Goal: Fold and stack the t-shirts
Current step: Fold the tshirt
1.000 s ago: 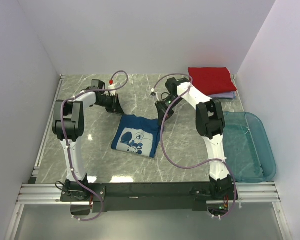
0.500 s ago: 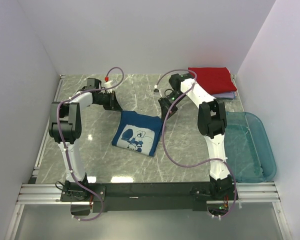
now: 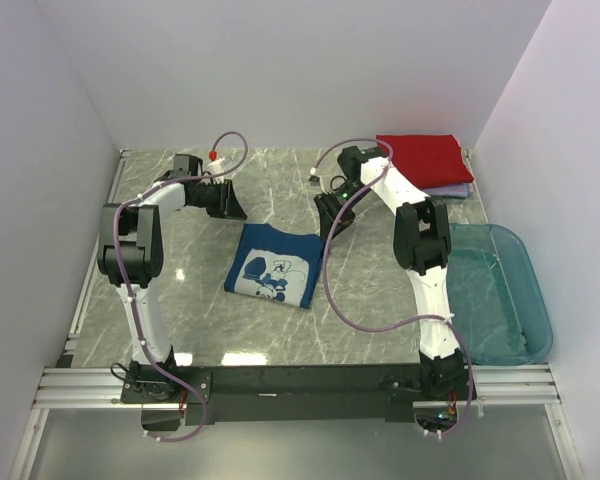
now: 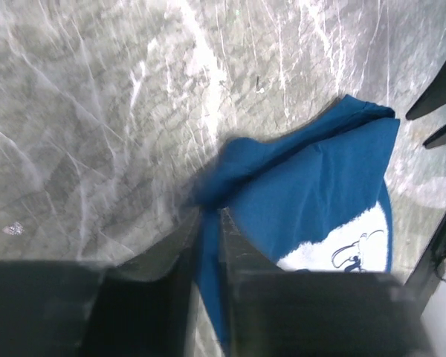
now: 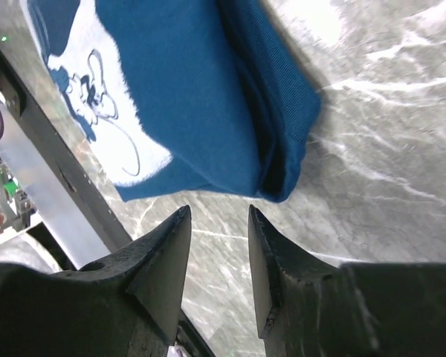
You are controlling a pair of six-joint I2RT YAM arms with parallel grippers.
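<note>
The dark blue t-shirt (image 3: 272,264) lies folded mid-table, white print up. My left gripper (image 3: 234,211) is at its far left corner. In the left wrist view the jaws (image 4: 210,212) stand almost together with a strip of the blue t-shirt (image 4: 312,186) showing through the gap between them. My right gripper (image 3: 327,228) hovers off the far right corner. In its wrist view it (image 5: 218,212) is open and holds nothing, with the shirt's folded corner (image 5: 282,149) just past the tips. The red t-shirt (image 3: 420,157) lies folded on the pale lavender one (image 3: 454,190) at the back right.
A translucent teal tub (image 3: 500,292) stands at the right edge of the marble table (image 3: 180,300). White walls close in the back and both sides. Cables loop from both arms over the table, one of them (image 3: 355,322) near the shirt's right side.
My right gripper has opened and let go of the blue shirt's far right corner. Both grippers carried the far edge slightly back, and the shirt now lies flatter.
</note>
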